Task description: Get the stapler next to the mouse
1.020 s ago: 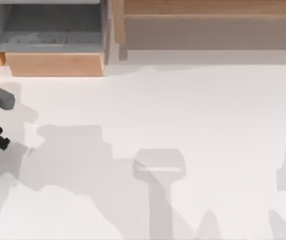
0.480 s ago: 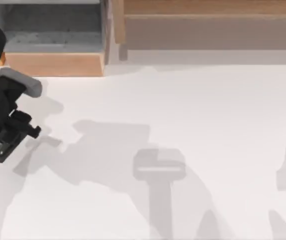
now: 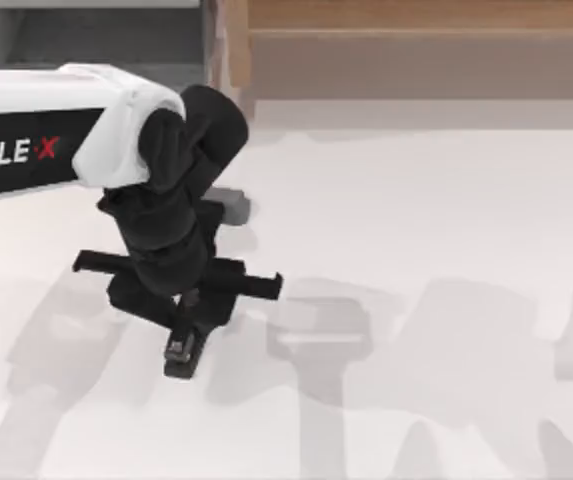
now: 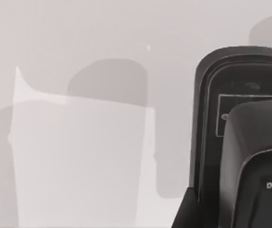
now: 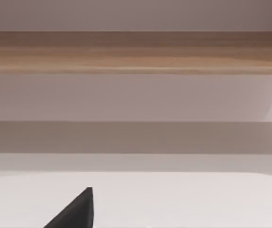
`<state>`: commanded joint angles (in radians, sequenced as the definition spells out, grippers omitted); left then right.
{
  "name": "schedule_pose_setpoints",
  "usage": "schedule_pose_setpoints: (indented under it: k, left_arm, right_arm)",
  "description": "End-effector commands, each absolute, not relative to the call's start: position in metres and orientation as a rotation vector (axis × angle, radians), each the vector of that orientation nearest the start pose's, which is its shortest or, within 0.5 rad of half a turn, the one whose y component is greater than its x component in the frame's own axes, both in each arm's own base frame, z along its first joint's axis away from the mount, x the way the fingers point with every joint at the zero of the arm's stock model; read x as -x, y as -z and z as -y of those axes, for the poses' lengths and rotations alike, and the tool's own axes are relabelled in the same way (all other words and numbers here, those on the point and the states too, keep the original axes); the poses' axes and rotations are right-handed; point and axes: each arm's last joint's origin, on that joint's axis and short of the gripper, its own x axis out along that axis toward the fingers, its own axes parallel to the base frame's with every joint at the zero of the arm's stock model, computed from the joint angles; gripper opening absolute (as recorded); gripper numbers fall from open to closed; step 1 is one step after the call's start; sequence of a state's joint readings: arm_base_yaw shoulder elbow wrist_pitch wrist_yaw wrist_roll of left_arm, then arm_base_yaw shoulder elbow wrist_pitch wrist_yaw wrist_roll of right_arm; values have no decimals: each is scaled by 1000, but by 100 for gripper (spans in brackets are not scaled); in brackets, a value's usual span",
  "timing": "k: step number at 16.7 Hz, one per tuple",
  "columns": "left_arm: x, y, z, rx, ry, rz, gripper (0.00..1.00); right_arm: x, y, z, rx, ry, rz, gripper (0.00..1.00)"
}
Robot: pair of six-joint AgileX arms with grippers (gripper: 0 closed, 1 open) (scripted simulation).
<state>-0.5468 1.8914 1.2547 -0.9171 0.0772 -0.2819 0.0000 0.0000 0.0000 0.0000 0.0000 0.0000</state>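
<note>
My left arm reaches in from the left edge of the top view, and its gripper (image 3: 185, 322) hangs over the white table, left of the middle. It is shut on a black stapler (image 3: 180, 353), whose end sticks out below the fingers towards the table's front edge. The left wrist view shows the stapler (image 4: 242, 137) from close by, dark and glossy, above the white surface. The mouse is out of view. A dark tip of my right gripper (image 5: 76, 211) shows in the right wrist view, facing the back of the table.
A wooden cabinet with a grey open compartment (image 3: 96, 45) stands at the back left. A long wooden shelf (image 3: 416, 40) runs along the back right and appears as a wooden ledge (image 5: 136, 52) in the right wrist view. Shadows cross the white tabletop (image 3: 446, 220).
My left arm has swung from the table's far left edge towards the middle, carrying the stapler to the right with it.
</note>
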Motion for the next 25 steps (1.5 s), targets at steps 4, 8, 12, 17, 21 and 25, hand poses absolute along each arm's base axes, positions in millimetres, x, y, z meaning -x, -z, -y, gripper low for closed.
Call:
schedule_pose_setpoints:
  k: [4,8,12,17,21,25]
  left_arm:
    - [-265,-154,235,-73,90,-1592,0]
    - [-250,-160,267,-57,-4,-1530,0]
    - [-248,-166,275,-53,-16,-1498,0]
    - [-249,-167,273,-48,-14,-1497,0]
    - [-248,-171,275,-40,0,-1493,0]
    - [-245,-171,276,-41,18,-1512,0]
  right_arm:
    - [-106,-160,1,0,0,0,100]
    - [-106,-160,1,0,0,0,100]
    - [-106,-160,1,0,0,0,100]
    - [-106,-160,1,0,0,0,100]
    - [-106,-160,1,0,0,0,100]
    - [-106,-160,1,0,0,0,100]
